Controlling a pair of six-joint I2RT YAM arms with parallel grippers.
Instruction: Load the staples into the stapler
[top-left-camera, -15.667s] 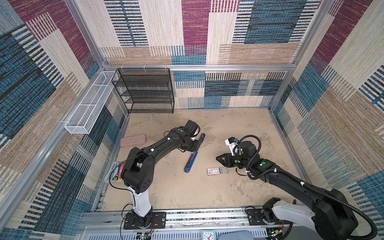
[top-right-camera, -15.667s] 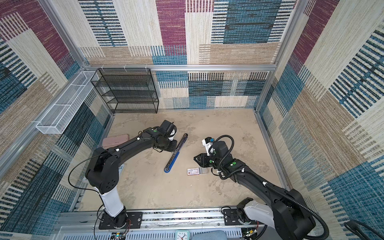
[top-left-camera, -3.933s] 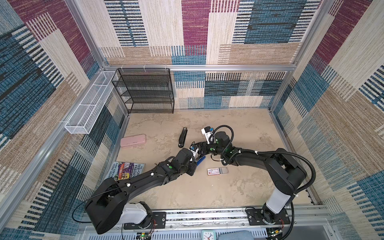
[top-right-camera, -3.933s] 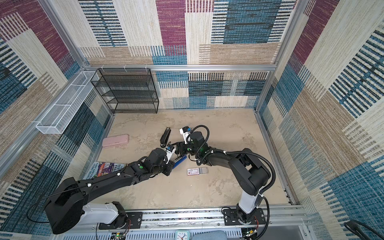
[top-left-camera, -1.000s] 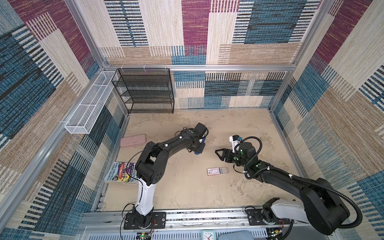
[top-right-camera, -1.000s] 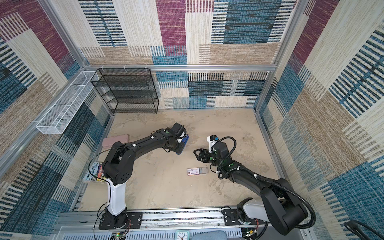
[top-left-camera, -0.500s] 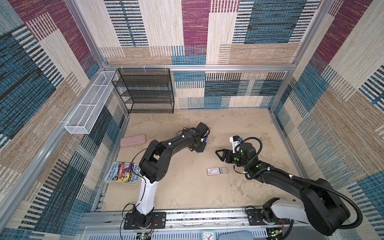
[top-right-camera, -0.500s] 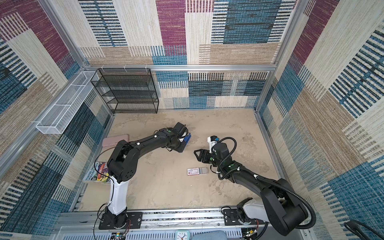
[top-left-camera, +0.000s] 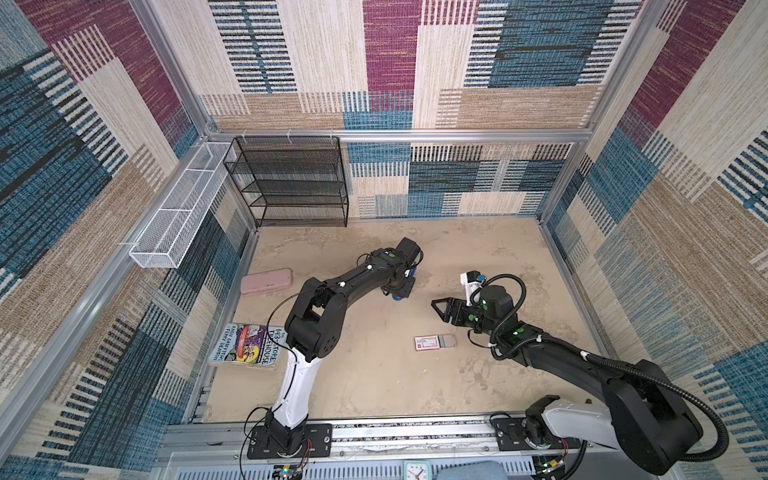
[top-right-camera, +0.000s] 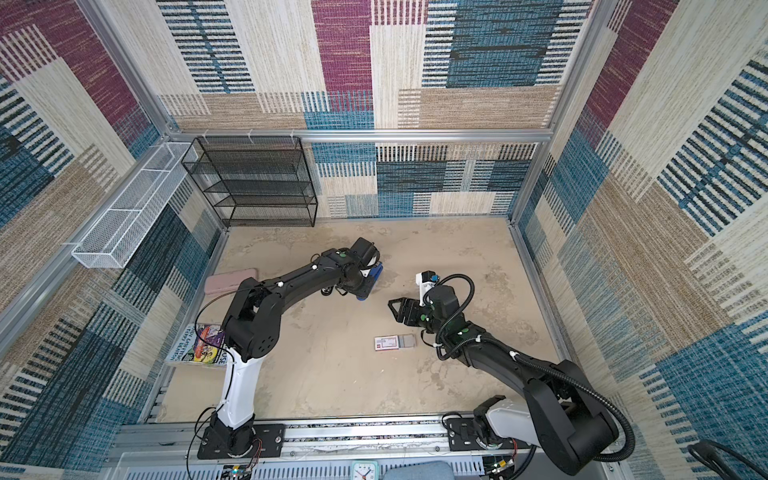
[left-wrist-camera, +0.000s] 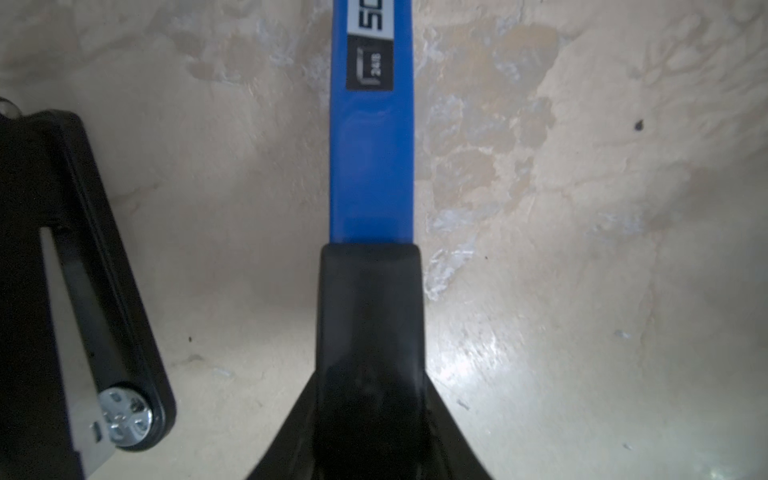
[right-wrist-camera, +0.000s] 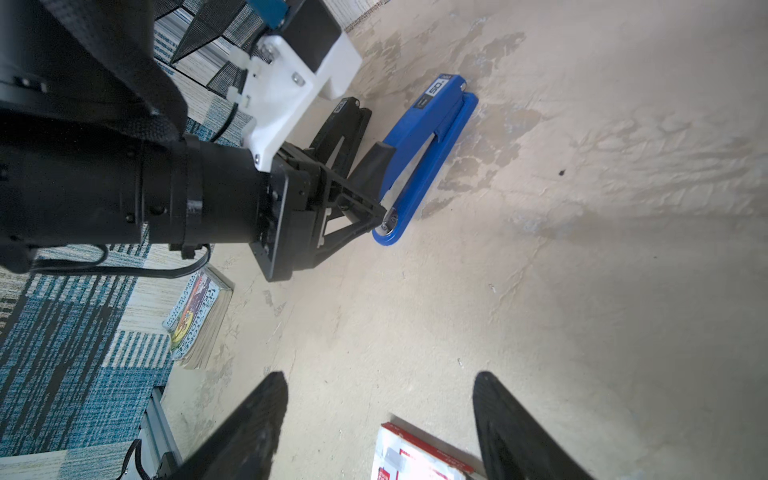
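1. The staples (top-left-camera: 448, 341) lie on the tabletop (top-left-camera: 374, 386) toward its near side, right of centre. They show as a grey tray drawn partly out of a flat white box (top-left-camera: 426, 342) with a red label. Single strips are too small to make out in both top views. In the right wrist view the box (right-wrist-camera: 419, 457) is cut off by the picture's edge.
2. The right pincer (top-left-camera: 439, 311) stands just beyond the box, jaws wide apart and holding nothing. Bare tabletop shows between its fingers (right-wrist-camera: 257, 415).
3. A book (top-left-camera: 248, 345) lies flat at the left edge. In a top view the left arm covers part of it.
4. The stapler (right-wrist-camera: 424, 124) is blue and lies flat left of centre, well apart from the staples. In both top views the left wrist hides most of it. Its magazine cannot be seen.
5. The left pincer (right-wrist-camera: 370, 160) is at the stapler's front end, jaws parted.
   - Both fingers stand close beside the stapler.
   - A black wedge covers the stapler's front. Whether it is a finger or part of the stapler cannot be told.
6. A pink case (top-left-camera: 267, 281) lies further back on the left.
7. A black mesh rack (top-left-camera: 291, 183) stands against the far wall.
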